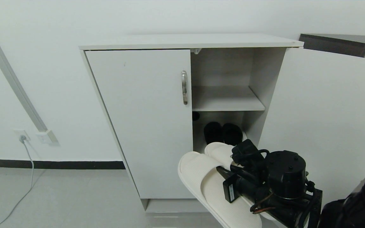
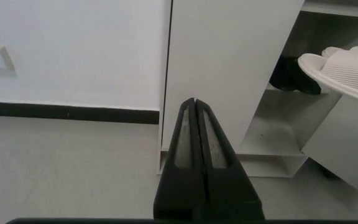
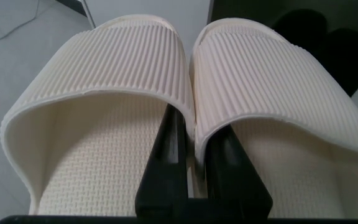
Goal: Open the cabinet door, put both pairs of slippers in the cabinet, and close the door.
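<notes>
A white cabinet [image 1: 138, 126] stands against the wall with its right door [image 1: 328, 120] swung open and its left door shut. A black pair of slippers [image 1: 223, 133] lies on the lower shelf inside, also visible from the left wrist [image 2: 294, 74]. My right gripper [image 3: 191, 146] is shut on the inner edges of a cream pair of slippers [image 3: 185, 81], held side by side in front of the open compartment [image 1: 208, 177]. My left gripper [image 2: 195, 134] is shut with nothing in it, low over the floor to the left of the cabinet's opening.
The upper shelf [image 1: 227, 101] in the open half is bare. A silver handle [image 1: 184, 87] sits on the shut left door. A wall socket with a grey cable [image 1: 22, 139] is at the left. A dark cabinet [image 1: 344, 42] stands behind the open door.
</notes>
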